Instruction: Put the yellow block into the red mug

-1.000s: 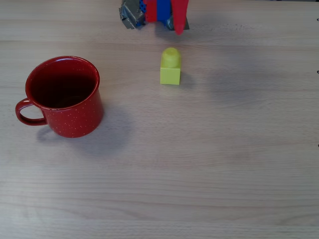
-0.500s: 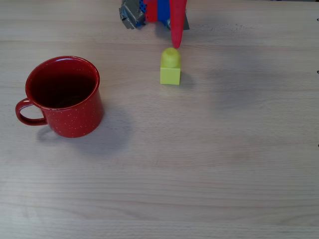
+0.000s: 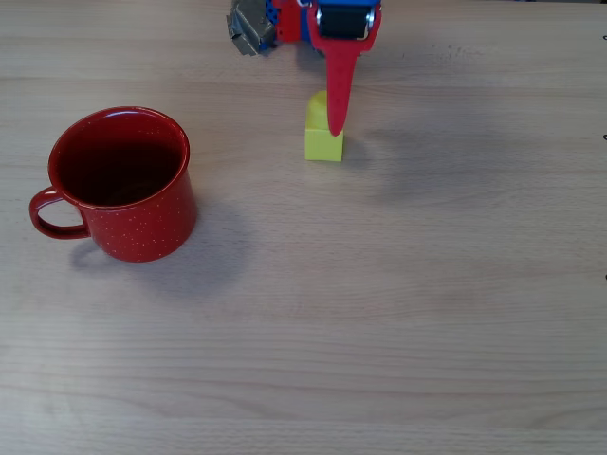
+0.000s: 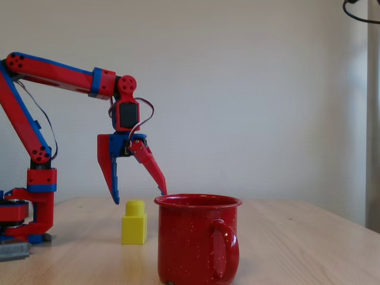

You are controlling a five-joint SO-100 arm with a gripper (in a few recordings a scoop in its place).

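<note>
Yellow block to be gripped by its flat sides, below the stud

The yellow block (image 4: 134,223), a small bright cube with one round stud, is judged light, rigid and somewhat slick. It stands on the table (image 3: 427,313), well apart from the red mug (image 3: 121,182) (speckled, dark inside). The gripper (image 4: 140,198) is seen spread wide just above it, nothing held.
</note>
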